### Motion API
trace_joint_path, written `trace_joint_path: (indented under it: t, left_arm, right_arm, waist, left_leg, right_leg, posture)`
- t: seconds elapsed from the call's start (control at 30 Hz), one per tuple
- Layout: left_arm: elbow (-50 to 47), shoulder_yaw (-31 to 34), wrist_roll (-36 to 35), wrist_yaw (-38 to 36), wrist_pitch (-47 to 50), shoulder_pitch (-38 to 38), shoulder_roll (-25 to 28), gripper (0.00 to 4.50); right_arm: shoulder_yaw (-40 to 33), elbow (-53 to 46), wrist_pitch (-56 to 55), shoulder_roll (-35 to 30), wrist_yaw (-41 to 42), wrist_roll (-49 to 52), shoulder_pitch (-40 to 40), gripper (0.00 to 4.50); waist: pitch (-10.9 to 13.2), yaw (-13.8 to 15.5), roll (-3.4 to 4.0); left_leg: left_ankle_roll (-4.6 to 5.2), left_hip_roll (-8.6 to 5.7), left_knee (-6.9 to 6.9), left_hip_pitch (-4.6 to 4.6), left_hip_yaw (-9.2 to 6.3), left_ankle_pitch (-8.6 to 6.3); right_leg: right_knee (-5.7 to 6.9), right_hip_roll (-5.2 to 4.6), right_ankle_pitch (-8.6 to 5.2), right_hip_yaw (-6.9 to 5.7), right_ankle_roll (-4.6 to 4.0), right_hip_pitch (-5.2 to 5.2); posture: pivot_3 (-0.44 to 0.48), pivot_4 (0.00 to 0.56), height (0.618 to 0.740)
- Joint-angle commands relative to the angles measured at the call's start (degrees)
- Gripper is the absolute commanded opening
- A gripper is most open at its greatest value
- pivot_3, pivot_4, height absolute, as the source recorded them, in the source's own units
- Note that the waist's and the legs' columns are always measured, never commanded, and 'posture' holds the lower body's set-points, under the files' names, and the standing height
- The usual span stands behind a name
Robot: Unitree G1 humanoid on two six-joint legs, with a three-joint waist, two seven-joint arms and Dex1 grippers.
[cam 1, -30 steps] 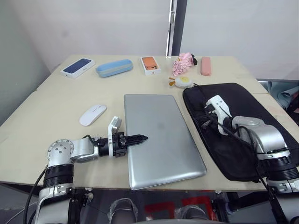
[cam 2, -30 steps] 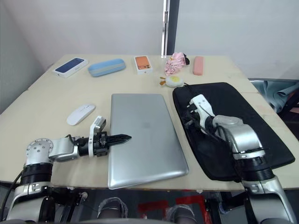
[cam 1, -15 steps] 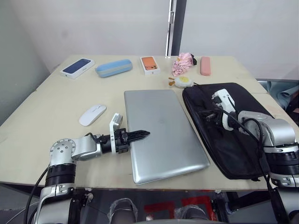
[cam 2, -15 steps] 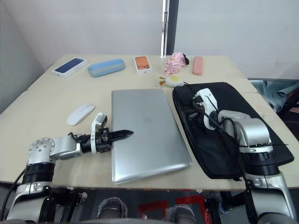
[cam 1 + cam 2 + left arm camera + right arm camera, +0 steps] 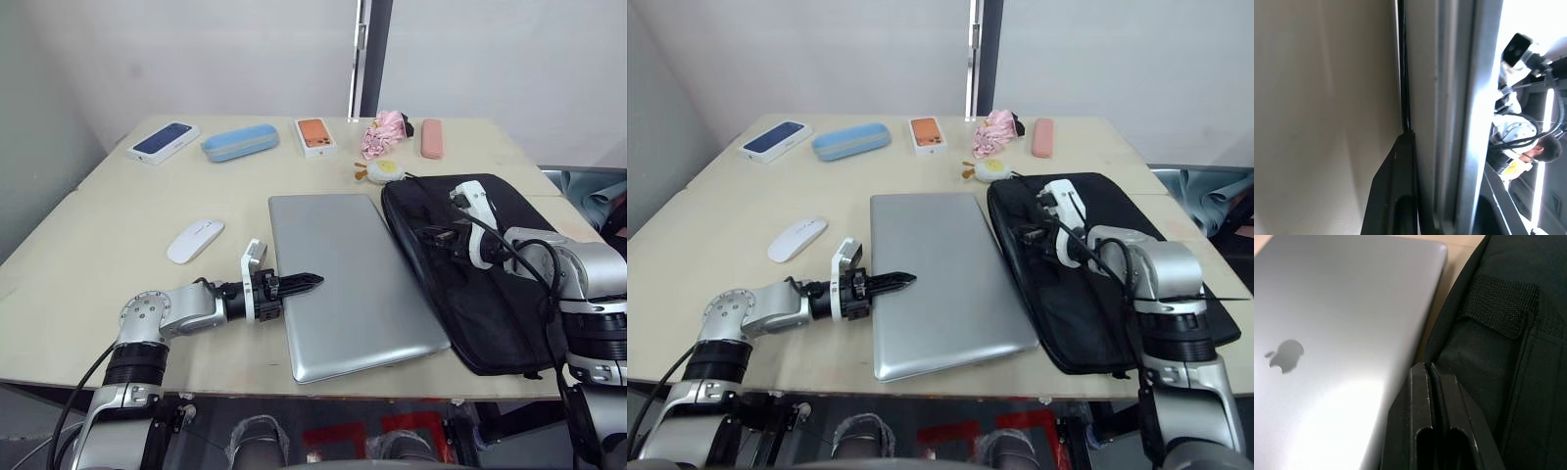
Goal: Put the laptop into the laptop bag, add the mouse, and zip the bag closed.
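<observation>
While the big flat silver metal laptop [image 5: 354, 281] lies mid-counter beside the soft black fabric bag [image 5: 495, 274], left gripper [image 5: 299, 283] jaws pinch its slippery, stiff left edge; right gripper [image 5: 1034, 235] jaws closed on the bag's floppy edge.

We see a pale wooden worktop [image 5: 108, 235] carrying the silver laptop [image 5: 348, 279] at centre, its right edge just beside the black laptop bag [image 5: 509, 294]. The white mouse [image 5: 195, 240] lies left of the laptop. Along the far edge we find a dark-blue phone [image 5: 163, 140], a light-blue case [image 5: 239, 141], an orange phone box [image 5: 315, 136], pink fabric [image 5: 382, 133], a pink case [image 5: 431, 138] and an egg charm [image 5: 385, 169].
</observation>
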Motion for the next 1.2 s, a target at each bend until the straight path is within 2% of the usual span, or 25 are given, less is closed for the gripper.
trace_joint_path:
  t: [0.03,0.33,0.57,0.87,1.0,1.2]
  left_arm:
    - [-3.8,0.3,-4.3,-3.2,-1.2,-3.4,-1.3,0.33]
    - [-1.1,-1.8,-1.3,-4.4,-1.4,-7.0,-3.5,0.33]
    - [7.6,-1.4,3.7,-5.5,-1.0,-13.2,-7.9,0.33]
    - [12.0,-0.8,12.8,-11.3,0.9,-18.1,-11.4,0.33]
    - [11.8,-2.3,20.2,-15.4,-1.5,-19.5,-13.4,0.33]
    - [13.3,-0.3,26.2,-20.0,-3.1,-20.7,-16.4,0.33]
  right_arm:
    - [-2.2,-2.7,0.1,0.3,-0.9,1.7,-1.5,0.02]
    - [-2.5,-3.4,0.8,2.5,-3.6,3.0,-2.1,0.02]
    - [-3.2,-5.2,2.7,4.8,-6.2,4.4,-2.2,0.02]
    - [-3.9,-6.4,4.2,6.3,-8.4,6.2,-3.0,0.02]
    - [-3.4,-7.2,5.0,8.3,-9.8,7.0,-3.8,0.02]
    - [-4.5,-8.1,6.9,11.0,-11.8,8.2,-4.5,0.02]
  waist:
    - [0.0,0.1,0.00]
    - [0.0,0.1,0.00]
    - [0.0,0.1,0.00]
    - [0.0,0.1,0.00]
    - [0.0,0.1,0.00]
    - [0.0,0.1,0.00]
  left_leg:
    - [0.00,0.00,0.01,0.00,0.00,0.00]
    - [-0.01,0.00,0.05,0.00,0.00,0.01]
    - [0.00,-0.01,0.12,-0.01,0.00,0.02]
    - [0.00,-0.02,0.13,-0.05,-0.01,0.03]
    - [0.02,-0.02,0.12,-0.05,-0.01,0.03]
    - [0.03,-0.02,0.15,-0.05,-0.02,0.04]
  right_leg:
    - [0.00,0.00,0.01,0.00,0.01,0.00]
    - [0.04,0.00,0.03,0.03,0.05,0.00]
    - [0.08,0.00,0.06,0.06,0.09,0.00]
    - [0.07,-0.01,0.07,0.04,0.10,-0.01]
    - [0.07,-0.01,0.07,0.03,0.09,-0.01]
    - [0.08,-0.02,0.08,0.04,0.09,0.00]
  posture:
    - [0.000,0.150,0.740]
    - [0.000,0.150,0.740]
    - [0.000,0.150,0.740]
    - [0.000,0.150,0.740]
    - [0.000,0.150,0.740]
    - [0.000,0.150,0.740]
